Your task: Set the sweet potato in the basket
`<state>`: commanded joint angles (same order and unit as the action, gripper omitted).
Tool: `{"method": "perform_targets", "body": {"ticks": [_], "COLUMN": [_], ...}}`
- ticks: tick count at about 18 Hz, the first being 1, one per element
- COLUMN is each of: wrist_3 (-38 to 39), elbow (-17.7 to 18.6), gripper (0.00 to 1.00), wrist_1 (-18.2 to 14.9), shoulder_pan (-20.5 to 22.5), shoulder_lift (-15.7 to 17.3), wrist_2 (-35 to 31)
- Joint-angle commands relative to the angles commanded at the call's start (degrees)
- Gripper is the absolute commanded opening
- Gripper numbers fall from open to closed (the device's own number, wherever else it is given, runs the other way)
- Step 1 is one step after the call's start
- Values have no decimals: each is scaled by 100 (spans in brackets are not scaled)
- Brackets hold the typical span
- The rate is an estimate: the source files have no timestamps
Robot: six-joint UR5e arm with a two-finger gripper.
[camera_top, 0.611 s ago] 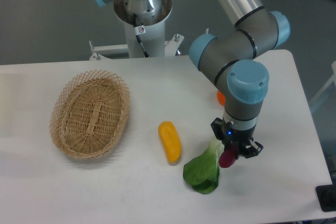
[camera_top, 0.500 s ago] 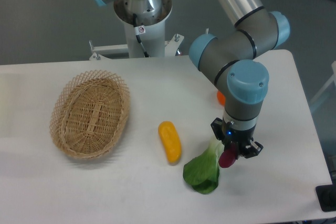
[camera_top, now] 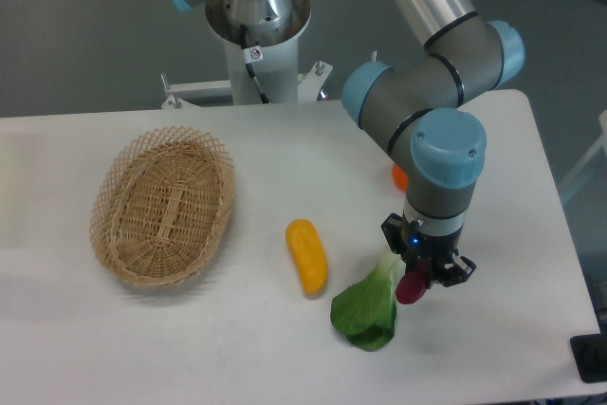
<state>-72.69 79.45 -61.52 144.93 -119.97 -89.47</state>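
Well, the basket (camera_top: 163, 207) sits on the left part of the white table (camera_top: 237, 348), and nothing lies inside it; only its woven bottom shows. To the right of the basket, apart from it, lies a yellow oblong vegetable (camera_top: 306, 255). Farther right of the basket, a green leaf (camera_top: 366, 311) rests on the table. At the leaf's upper right edge the gripper (camera_top: 417, 279) points down, its jaws clamped on the sweet potato (camera_top: 411, 285), whose magenta end pokes out below. So the sweet potato is well away from the basket. A bit of orange fruit (camera_top: 399, 175) peeks from behind the arm.
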Motion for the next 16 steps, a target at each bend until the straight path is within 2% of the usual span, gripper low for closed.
{"method": "perform_targets", "body": {"ticks": [5, 10, 13, 16], "wrist_3": [-9, 0, 53, 62], "elbow": [26, 343, 509, 816], "gripper": [28, 28, 28, 28], "wrist_1": [-18, 17, 26, 26], "shoulder_pan": [17, 0, -236, -483], "shoulder_lift": [0, 166, 272, 535], "wrist_2": [0, 44, 53, 62]}}
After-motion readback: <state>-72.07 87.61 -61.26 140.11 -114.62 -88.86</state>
